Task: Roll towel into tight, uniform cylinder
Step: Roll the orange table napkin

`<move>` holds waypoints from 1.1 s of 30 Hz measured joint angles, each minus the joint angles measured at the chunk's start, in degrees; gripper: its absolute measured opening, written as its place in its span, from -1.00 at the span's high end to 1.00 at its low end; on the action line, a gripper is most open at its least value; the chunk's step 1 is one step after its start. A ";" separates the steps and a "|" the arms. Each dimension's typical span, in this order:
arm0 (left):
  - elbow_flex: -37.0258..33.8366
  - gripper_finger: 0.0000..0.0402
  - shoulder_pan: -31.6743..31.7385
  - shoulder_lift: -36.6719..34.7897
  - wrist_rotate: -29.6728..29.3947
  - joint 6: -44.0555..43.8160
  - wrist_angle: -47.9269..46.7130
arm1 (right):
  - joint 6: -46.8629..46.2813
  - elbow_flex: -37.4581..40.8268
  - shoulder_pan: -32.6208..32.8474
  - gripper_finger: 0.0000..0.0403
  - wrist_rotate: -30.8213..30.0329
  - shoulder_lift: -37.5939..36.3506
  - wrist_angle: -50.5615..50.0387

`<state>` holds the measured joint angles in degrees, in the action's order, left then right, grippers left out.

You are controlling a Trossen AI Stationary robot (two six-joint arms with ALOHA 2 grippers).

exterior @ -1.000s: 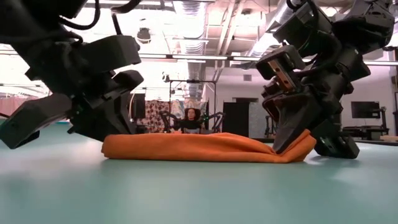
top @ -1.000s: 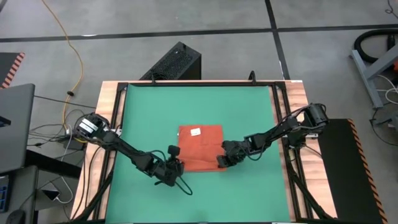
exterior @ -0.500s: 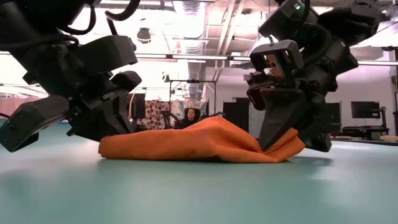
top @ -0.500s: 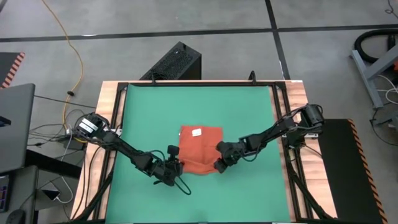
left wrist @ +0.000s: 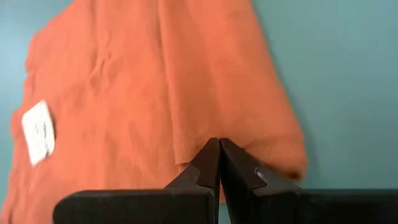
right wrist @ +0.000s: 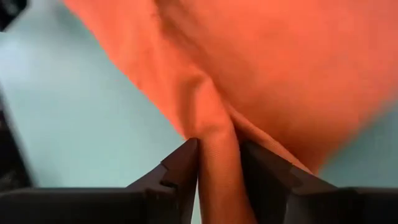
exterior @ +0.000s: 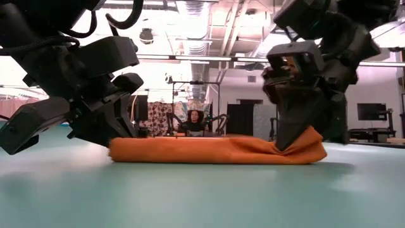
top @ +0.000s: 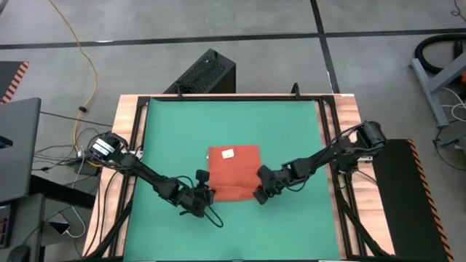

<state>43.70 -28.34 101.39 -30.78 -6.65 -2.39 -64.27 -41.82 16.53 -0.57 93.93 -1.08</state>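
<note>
The orange-red towel [top: 233, 173] lies on the green mat [top: 167, 131], its white tag [top: 227, 153] near the far edge. It also shows in the low view [exterior: 209, 151], lying low and long. My left gripper [top: 207, 195] is shut at the towel's near left corner. My right gripper [top: 259, 193] is part open at the towel's near right corner. My left gripper has its shut fingertips [left wrist: 211, 155] on the towel's folded near edge [left wrist: 186, 152] by the left corner, slanting down; whether cloth lies between them is hidden by the fingers. The towel lies flat on the mat there. My right gripper has a raised fold of the towel [right wrist: 217, 146] loosely between its two parted fingers at the near right corner. The fingers slant down from the table's right. That end [exterior: 304, 142] stands a little above the mat, and the remainder lies flat.
A black frame [top: 328, 145] borders the mat on a wooden table. A black box [top: 204, 73] stands beyond the far edge. Bare mat lies on all sides of the towel. A person sits far behind the table [exterior: 193, 119].
My right gripper first went toward the table's left with the pinched corner, which humped the towel's middle up. It then went back toward the right. The towel is drawn out long and flat again. Its left end has stayed in place.
</note>
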 joint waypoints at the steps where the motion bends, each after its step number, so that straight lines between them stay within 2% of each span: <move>1: 0.00 1.00 0.00 0.00 0.00 -0.03 -0.17 | -0.02 0.05 0.52 0.25 -1.98 -1.12 -2.23; 5: -0.33 1.00 -0.02 0.00 0.02 -0.05 0.08 | -0.16 0.40 2.40 0.25 -9.14 -6.37 -9.98; 10: -0.76 1.00 -0.05 0.00 0.00 -0.16 0.86 | 1.10 0.21 3.74 0.24 -15.60 -10.39 -11.88; 17: -0.76 1.00 -0.63 0.00 -0.05 -1.75 0.37 | 13.72 0.15 8.78 0.29 -33.18 -14.19 -7.98; 22: -0.81 1.00 -0.98 0.00 -0.37 -1.40 0.15 | 22.54 0.32 10.79 0.38 -35.59 -10.42 -1.03; 28: -0.81 1.00 -0.98 0.02 -0.46 -1.58 0.14 | 24.19 2.45 10.73 0.48 -34.22 -2.30 7.58; 33: -0.81 1.00 -1.55 0.08 -1.97 -0.06 -0.11 | 27.39 2.53 9.73 0.50 -32.37 3.21 14.38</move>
<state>42.89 -29.89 101.46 -32.75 -6.71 -2.49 -36.88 -39.29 26.26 -32.95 97.14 13.30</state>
